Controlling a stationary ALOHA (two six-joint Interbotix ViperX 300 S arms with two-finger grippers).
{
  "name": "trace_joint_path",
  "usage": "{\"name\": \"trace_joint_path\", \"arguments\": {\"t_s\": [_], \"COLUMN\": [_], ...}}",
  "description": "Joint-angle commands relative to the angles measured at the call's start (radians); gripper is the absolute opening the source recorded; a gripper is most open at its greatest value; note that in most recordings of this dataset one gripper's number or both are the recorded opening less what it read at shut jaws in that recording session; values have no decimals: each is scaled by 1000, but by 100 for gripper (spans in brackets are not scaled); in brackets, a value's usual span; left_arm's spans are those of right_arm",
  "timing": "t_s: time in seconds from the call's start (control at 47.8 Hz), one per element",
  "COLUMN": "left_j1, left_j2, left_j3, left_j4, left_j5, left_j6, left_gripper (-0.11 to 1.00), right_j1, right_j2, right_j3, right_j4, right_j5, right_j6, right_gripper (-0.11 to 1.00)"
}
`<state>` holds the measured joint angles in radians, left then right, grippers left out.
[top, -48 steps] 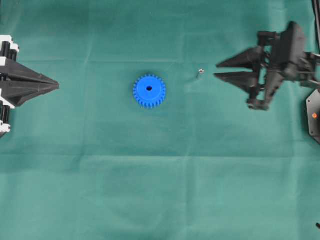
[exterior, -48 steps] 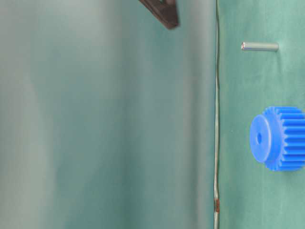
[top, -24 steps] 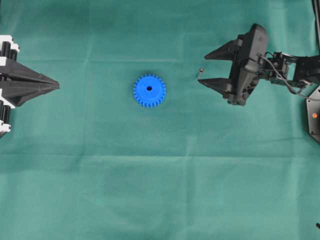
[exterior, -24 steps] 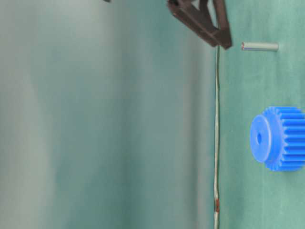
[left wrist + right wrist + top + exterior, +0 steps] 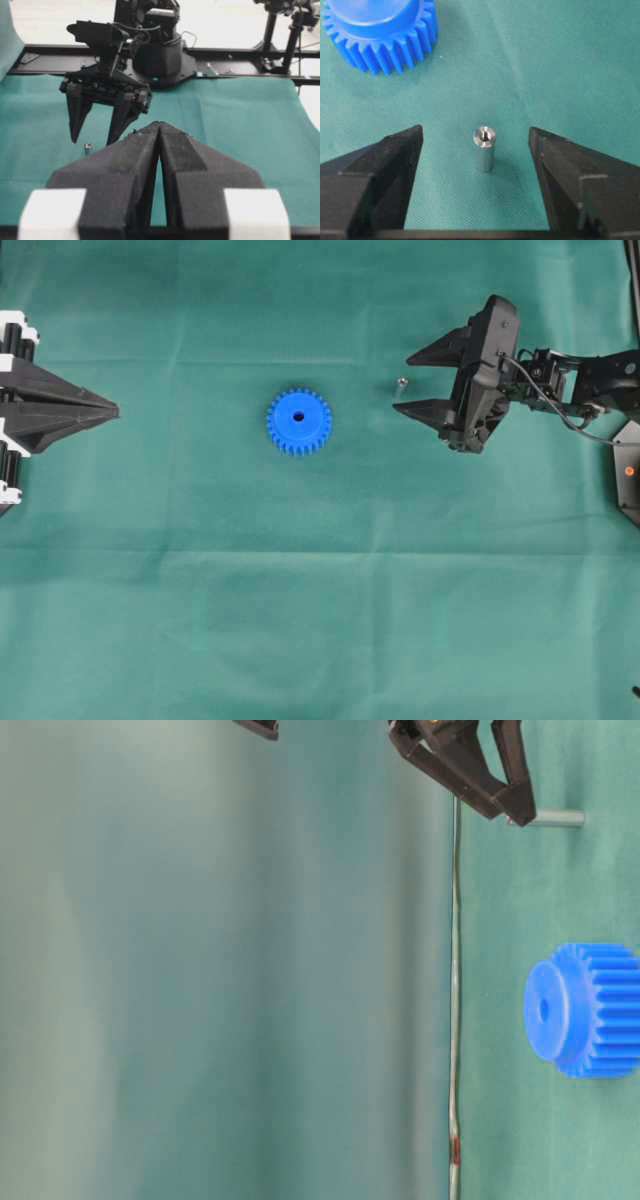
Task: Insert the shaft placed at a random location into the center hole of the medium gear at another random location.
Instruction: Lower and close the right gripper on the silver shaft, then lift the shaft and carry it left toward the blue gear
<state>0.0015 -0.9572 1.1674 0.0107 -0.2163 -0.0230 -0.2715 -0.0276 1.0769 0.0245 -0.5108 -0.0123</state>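
Green cloth (image 5: 320, 620) is covering the whole work surface, creased in faint straight lines.

Starting at the right gripper (image 5: 476, 145), its two black fingers (image 5: 385, 165) are standing wide apart with nothing between them but the shaft (image 5: 483, 149). That small silvery pin is standing upright on the cloth, a tiny hole showing in its top end, and neither finger is touching it. From overhead the right gripper (image 5: 402, 383) is reaching in from the right edge, its tips lying just beside the shaft (image 5: 400, 383); at table level one fingertip (image 5: 520, 815) is overlapping the pin's end (image 5: 558, 818).

Farther toward the middle, the medium gear (image 5: 299, 421) is lying flat, well apart from the shaft, its center hole (image 5: 298, 417) facing up and unfilled.

At the left edge, the left gripper (image 5: 112, 412) is resting with its fingers pressed together, holding nothing, and it is well apart from the gear.
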Motion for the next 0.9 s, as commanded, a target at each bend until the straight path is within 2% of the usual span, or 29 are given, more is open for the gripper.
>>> {"name": "trace_joint_path", "arguments": {"t_s": [0.0, 0.105, 0.23, 0.293, 0.711, 0.878], "left_j1": [2, 0, 2, 2, 2, 2], "left_j2": [9, 8, 8, 8, 8, 8], "left_j3": [-17, -17, -17, -18, -18, -18], "left_j4": [3, 3, 3, 2, 2, 2], "left_j5": [-2, 0, 0, 2, 9, 9], "left_j6": [-2, 0, -2, -2, -2, -3], "left_gripper": [0, 0, 0, 0, 0, 0], "right_j1": [-3, -3, -3, -3, -3, -3], "right_j2": [-6, 3, 9, 9, -35, -156], "right_j3": [-21, -31, -40, -40, -43, -57], "right_j4": [3, 3, 3, 3, 3, 3], "right_j5": [-12, 11, 44, 46, 60, 164], "right_j6": [9, 11, 11, 11, 15, 17], "right_gripper": [79, 63, 27, 14, 13, 13]}}
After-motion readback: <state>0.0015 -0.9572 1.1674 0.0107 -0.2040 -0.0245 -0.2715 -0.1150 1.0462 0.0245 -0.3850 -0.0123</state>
